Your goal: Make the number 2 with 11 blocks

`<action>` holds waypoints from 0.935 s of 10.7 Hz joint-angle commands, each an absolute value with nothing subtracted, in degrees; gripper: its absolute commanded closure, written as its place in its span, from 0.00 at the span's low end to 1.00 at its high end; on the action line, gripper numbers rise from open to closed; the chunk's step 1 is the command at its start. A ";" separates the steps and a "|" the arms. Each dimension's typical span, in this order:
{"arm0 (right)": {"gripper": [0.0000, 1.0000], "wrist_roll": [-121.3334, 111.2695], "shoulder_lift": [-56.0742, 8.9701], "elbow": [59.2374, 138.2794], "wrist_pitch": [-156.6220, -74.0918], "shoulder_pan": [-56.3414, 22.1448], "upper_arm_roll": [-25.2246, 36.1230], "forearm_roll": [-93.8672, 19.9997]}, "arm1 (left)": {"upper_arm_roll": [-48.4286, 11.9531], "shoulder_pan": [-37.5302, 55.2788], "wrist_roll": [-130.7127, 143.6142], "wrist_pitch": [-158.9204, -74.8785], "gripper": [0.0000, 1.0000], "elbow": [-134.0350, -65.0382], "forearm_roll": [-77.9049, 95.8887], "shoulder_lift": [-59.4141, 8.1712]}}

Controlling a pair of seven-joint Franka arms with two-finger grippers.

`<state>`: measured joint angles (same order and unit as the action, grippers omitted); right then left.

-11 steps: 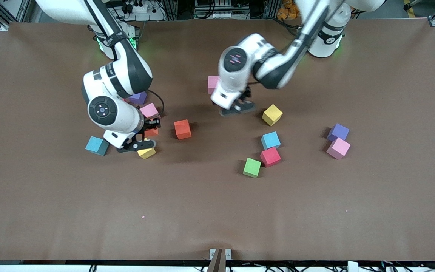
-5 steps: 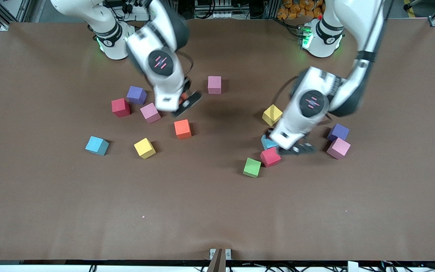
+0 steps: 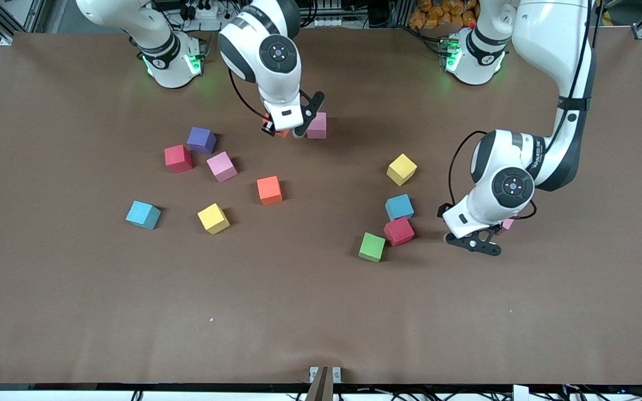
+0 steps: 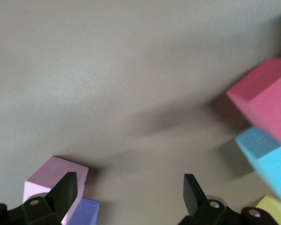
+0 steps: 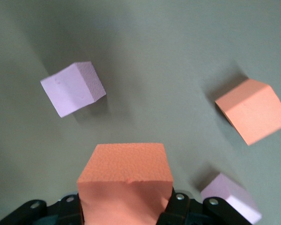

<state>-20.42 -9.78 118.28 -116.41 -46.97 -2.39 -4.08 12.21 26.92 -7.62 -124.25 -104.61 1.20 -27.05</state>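
The blocks lie scattered and loose on the brown table (image 3: 76,312); no number 2 is in view. My right gripper (image 3: 283,132) is shut on an orange block (image 5: 126,183), high above the table near a pink block (image 3: 316,125) near the robots' bases. My left gripper (image 3: 474,243) hangs open and empty over the table beside a pink block (image 3: 506,224), which the arm mostly hides. Its fingers (image 4: 65,192) stand wide apart, with the pink block (image 4: 56,176) and a purple cube (image 4: 84,211) next to one finger.
Toward the right arm's end lie red (image 3: 178,158), purple (image 3: 202,140), pink (image 3: 222,166), orange (image 3: 269,190), light blue (image 3: 143,214) and yellow (image 3: 213,218) blocks. Mid-table lie yellow (image 3: 402,169), light blue (image 3: 399,207), red (image 3: 399,231) and green (image 3: 371,247) ones.
My right gripper lifted the orange block and carried it toward the bases, up to the pink block. My left arm swung from mid-table past the light blue and red blocks to the pink one.
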 commanded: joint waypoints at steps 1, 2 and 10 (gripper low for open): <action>0.59 -27.58 -6.33 125.76 -123.29 -48.24 -2.02 -3.25 | 13.80 25.07 -19.54 -125.07 0.00 -106.52 0.00 -26.28; 0.58 -28.03 -6.59 126.73 -125.66 -50.60 -2.02 -3.25 | 13.89 24.27 -25.25 -125.07 0.00 -106.61 0.09 -26.45; 0.58 -28.56 -12.21 130.52 -137.55 -57.57 -1.93 2.45 | 16.17 21.98 -32.69 -129.28 0.00 -111.53 0.00 -26.54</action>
<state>-28.01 -11.67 130.20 -136.76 -56.76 -2.42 0.60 15.87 22.25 -30.93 -128.06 -110.22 1.16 -27.21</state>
